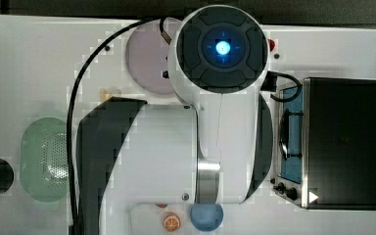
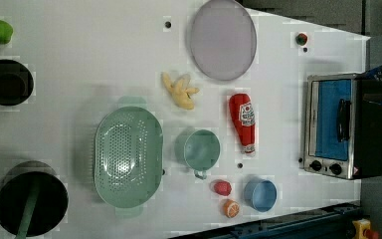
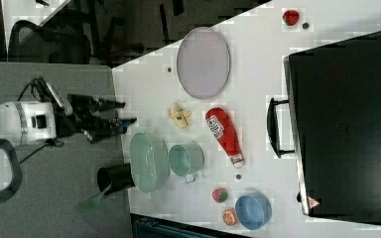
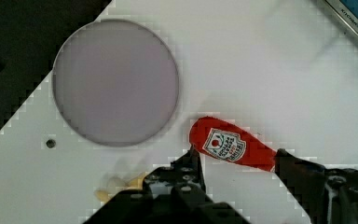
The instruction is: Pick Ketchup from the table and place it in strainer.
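A: Ketchup (image 2: pixel 242 122) lies flat on the table (image 2: pixel 79 59), untouched. Seen in the left view, the strainer (image 2: pixel 128 157) sits well apart at about 8 o'clock from it, with the small green bowl (image 2: pixel 202 149) between them and the banana (image 2: pixel 181 91) at about 10 o'clock from the bottle.

B: Gripper (image 3: pixel 121 113)?

A: Fingers spread fairly wide, nothing between them. In the right view it hangs off the table edge, well away from the bottle. The wrist view shows the bottle (image 4: pixel 233 149) across the gap between the dark fingers, purple plate (image 4: pixel 115 81) beyond it.

B: Handling?

A: My judgement: light plastic, somewhat squeezable, glossy and rounded, so it may roll or slip under a pinch. Best hold looks like across the wide labelled body, fingers square to the long axis; the narrow cap end offers less surface.
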Robot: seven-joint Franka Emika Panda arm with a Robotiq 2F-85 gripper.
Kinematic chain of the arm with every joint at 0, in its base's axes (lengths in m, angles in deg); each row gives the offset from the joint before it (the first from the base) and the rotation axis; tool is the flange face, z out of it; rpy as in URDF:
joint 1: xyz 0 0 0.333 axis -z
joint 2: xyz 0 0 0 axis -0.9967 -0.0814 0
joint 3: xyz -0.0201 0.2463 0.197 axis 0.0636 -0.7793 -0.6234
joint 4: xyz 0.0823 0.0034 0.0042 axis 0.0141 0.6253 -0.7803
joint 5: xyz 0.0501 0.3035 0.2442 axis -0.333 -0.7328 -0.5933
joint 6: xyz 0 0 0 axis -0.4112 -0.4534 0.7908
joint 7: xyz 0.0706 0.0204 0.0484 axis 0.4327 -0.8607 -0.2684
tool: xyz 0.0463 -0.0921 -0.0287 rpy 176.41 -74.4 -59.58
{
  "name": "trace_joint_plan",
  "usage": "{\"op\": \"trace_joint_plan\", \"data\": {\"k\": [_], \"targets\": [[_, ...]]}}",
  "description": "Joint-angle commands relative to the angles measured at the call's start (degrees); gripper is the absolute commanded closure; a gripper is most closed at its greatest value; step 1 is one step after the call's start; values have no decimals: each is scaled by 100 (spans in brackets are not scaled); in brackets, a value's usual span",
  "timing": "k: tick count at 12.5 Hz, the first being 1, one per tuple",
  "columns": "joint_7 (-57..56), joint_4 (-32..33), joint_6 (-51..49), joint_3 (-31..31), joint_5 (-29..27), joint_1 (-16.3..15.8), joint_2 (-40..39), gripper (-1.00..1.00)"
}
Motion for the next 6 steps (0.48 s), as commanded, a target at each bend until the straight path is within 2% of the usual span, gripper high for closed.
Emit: {"op": "trace_joint_plan", "data": {"k": [1, 3, 6], "targets": [[-103, 839, -1247, -516, -215, 600, 1749, -59], [-106, 890, -1184, -526, -215, 598, 1692, -99], [-124, 1063, -1130, -558, -215, 591, 1444, -100]]}}
